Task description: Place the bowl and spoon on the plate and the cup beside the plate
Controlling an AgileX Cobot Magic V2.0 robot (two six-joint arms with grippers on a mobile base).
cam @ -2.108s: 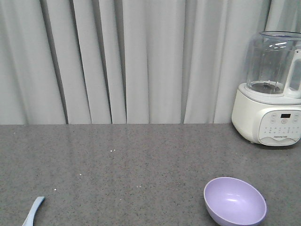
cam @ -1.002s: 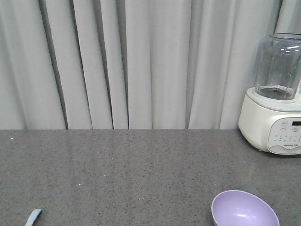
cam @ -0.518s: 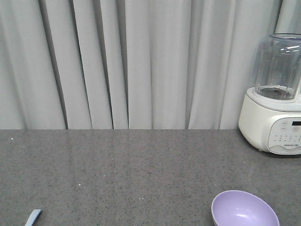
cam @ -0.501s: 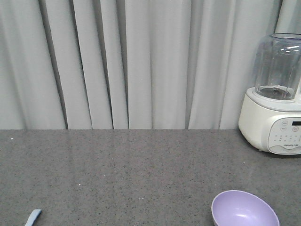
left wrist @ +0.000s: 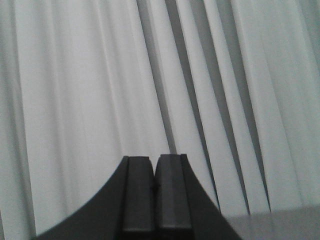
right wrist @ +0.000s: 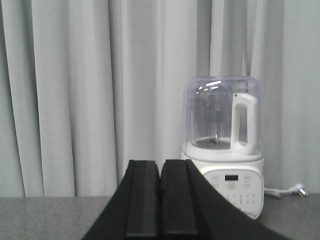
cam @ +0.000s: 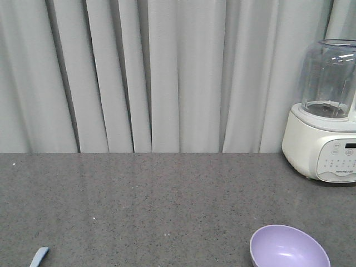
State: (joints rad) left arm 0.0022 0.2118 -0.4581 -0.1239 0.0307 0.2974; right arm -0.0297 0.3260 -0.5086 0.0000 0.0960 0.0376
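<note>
The lavender bowl [cam: 288, 248] sits upright on the grey counter at the bottom right of the front view, partly cut off by the frame edge. A tip of the pale blue spoon [cam: 39, 257] pokes in at the bottom left. The plate and the cup are out of view. Neither gripper appears in the front view. My left gripper [left wrist: 153, 160] is shut and empty, raised and facing the curtain. My right gripper [right wrist: 161, 162] is also shut with nothing in it, pointing at the blender.
A white blender [cam: 325, 114] with a clear jug stands at the back right of the counter [cam: 156, 206], also seen in the right wrist view as the blender [right wrist: 225, 145] with its plug lying beside it. Grey curtains [cam: 139, 72] hang behind the counter.
Over the first second the front view shifted: bowl and blender slid lower and to the right in frame, the spoon lower and slightly to the left. Since then nothing has moved.
</note>
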